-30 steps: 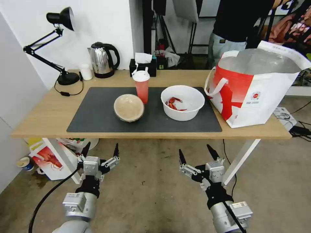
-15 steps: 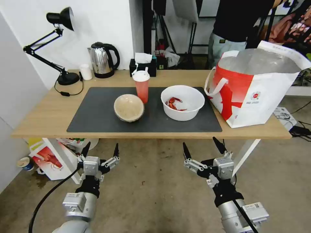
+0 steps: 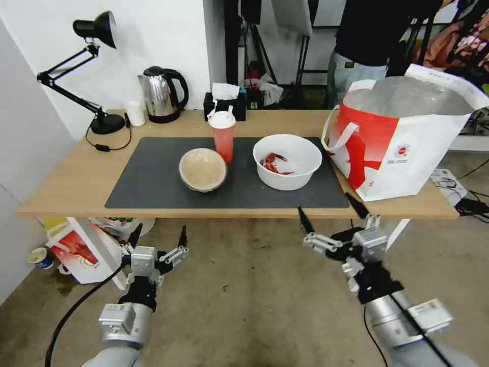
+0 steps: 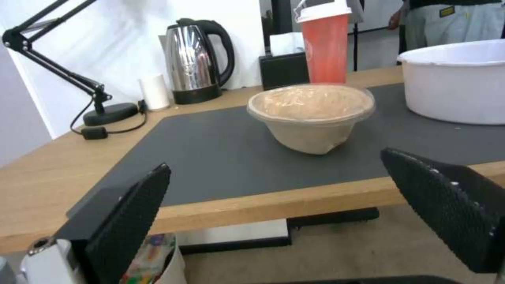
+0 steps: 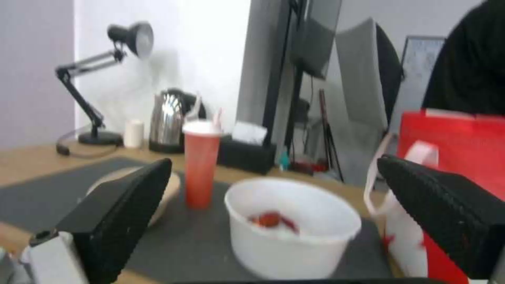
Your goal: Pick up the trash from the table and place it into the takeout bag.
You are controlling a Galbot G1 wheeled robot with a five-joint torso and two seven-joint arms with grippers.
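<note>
light wood is what you see along the surface (image 3: pixel 76 178), with a dark grey mat (image 3: pixel 153 183) as your landmark. on the mat's middle sits the beige paper bowl (image 3: pixel 202 169), upright. the red drink cup (image 3: pixel 223 136) stands just behind it, near the mat's back edge. the white plastic bowl (image 3: pixel 288 160), holding red crayfish shells (image 3: pixel 274 163), rests on the mat's right part, well apart from the cup. just off the mat's right end stands the takeout bag (image 3: pixel 402 137), mouth open, foil lining showing.

your right tool (image 3: pixel 331 213) hangs well above the surface's height, in front of the mat's right corner, fingers spread wide and holding nothing. your left tool (image 3: pixel 158 237) waits lower, in front of the mat's left part, fingers also spread wide and empty. behind the mat's far left corner stand a steel kettle (image 3: pixel 160 94) and a black lamp (image 3: pixel 97 71).
</note>
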